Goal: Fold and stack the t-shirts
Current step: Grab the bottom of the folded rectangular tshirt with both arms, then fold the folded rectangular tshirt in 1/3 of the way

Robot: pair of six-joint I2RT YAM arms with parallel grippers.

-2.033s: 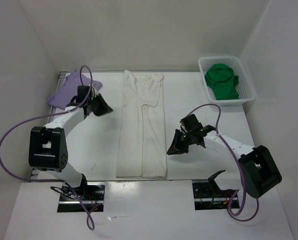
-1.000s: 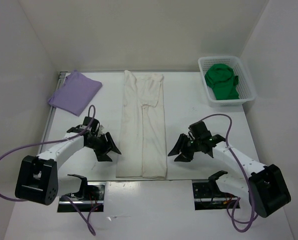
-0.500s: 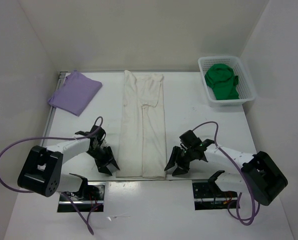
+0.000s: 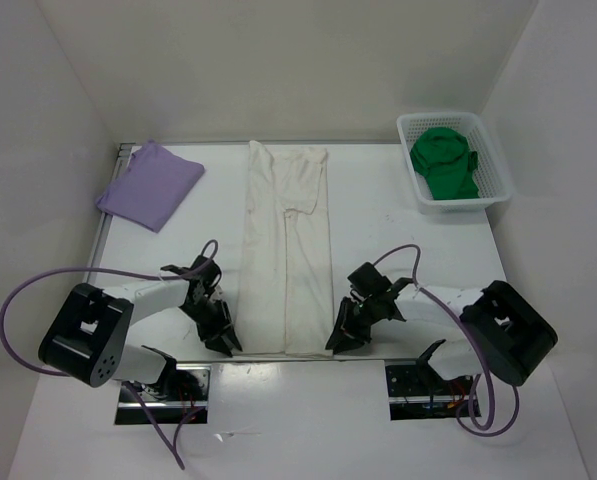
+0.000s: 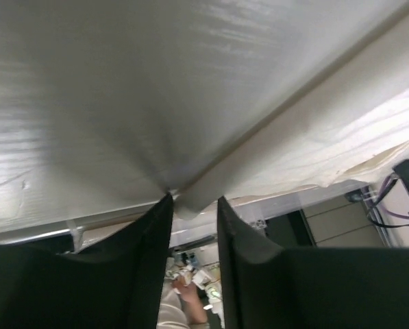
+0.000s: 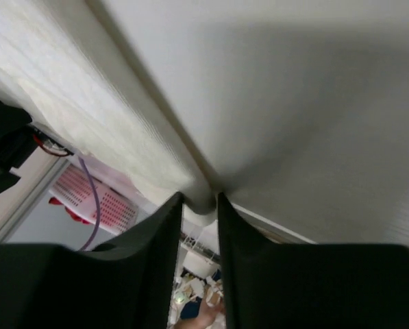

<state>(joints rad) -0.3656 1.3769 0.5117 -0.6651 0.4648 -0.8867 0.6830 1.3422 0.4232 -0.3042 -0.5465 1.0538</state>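
cream shirt (image 4: pixel 286 270): soft, light, limp; best taken at the near hem corners.
left tool (image 4: pixel 225 345): narrow, closing on the left hem corner.
right tool (image 4: pixel 335 342): narrow, closing on the right hem corner.

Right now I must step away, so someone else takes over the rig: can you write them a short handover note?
Left gripper is closing on the near left corner of the cream white cloth t-shirt; right gripper is closing on its near right corner, both low at the table's near edge.
That shirt lies flat mid-table as a long narrow strip, sides folded in.
The lavender purple cloth t-shirt lies folded at far left; the bright green cloth t-shirt sits bunched in the white plastic mesh basket, far right.
Done: lavender folded, cream folded lengthwise.
Left: fold cream crosswise, stack it, then fold and stack green.
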